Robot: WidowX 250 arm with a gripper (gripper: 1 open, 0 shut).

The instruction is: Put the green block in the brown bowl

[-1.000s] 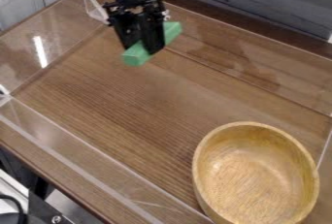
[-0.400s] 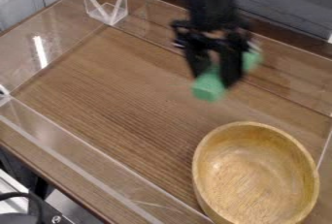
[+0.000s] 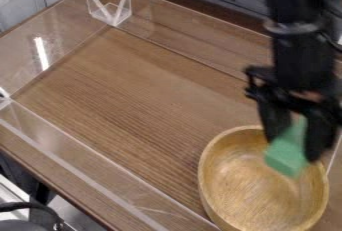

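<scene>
Right now the claw [image 3: 297, 140] is clamped tight on the green block [image 3: 286, 153], which hangs between its jaws with its lower end poking out below. Block and claw sit over the brown bowl [image 3: 235, 203], toward the bowl's two o'clock side, close above the rim there; how high the block is above the bowl's inside cannot be told from this single view.

Risks, as I judge them:
- Letting go this near the two o'clock rim could drop the block onto the thick edge, so it bounces out onto the desk [image 3: 120, 95] or against the clear wall [image 3: 80, 190] that fences it.
- The block looks tilted in the grip, so it may tumble on release and skid up the bowl's curved side.
- A descent here could knock a jaw against the rim and push or tip the bowl.
- Shifting toward the bowl's centre, roughly its eight o'clock direction from the claw, before opening would ease all three.
</scene>
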